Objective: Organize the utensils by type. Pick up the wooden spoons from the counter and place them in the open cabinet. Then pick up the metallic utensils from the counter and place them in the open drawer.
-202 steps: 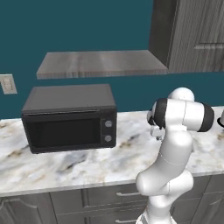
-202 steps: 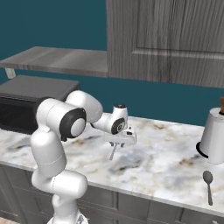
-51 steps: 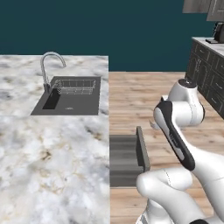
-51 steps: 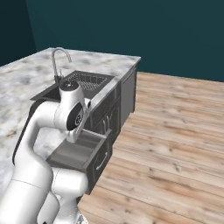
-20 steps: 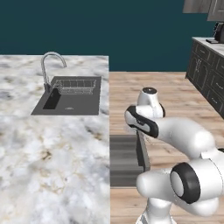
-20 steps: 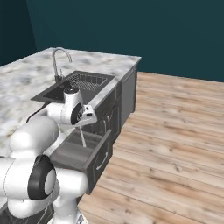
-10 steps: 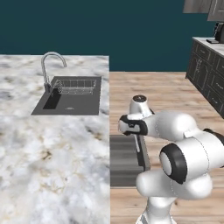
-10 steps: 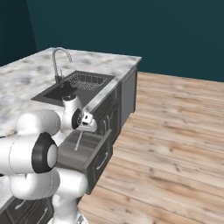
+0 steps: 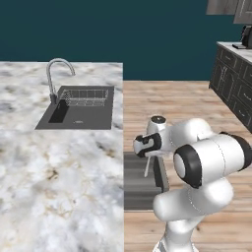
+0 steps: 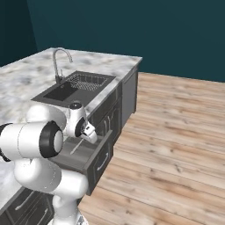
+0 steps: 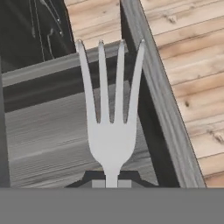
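The gripper (image 9: 147,156) holds the fork (image 11: 111,118) by its handle, fingers closed on it, the handle's end hanging down over the open drawer (image 10: 83,156). In the hand view the tines point to twelve o'clock, the drawer's floor behind them. Judged status: the fork is unreleased, so the metal step is near its end. Spoons and cabinet cannot be assessed from here.

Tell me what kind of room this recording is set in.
A rendered kitchen, by the look of it: a marble counter with a sink and curved faucet, dark cabinet fronts, and an open drawer over which the tool holds a metal fork.
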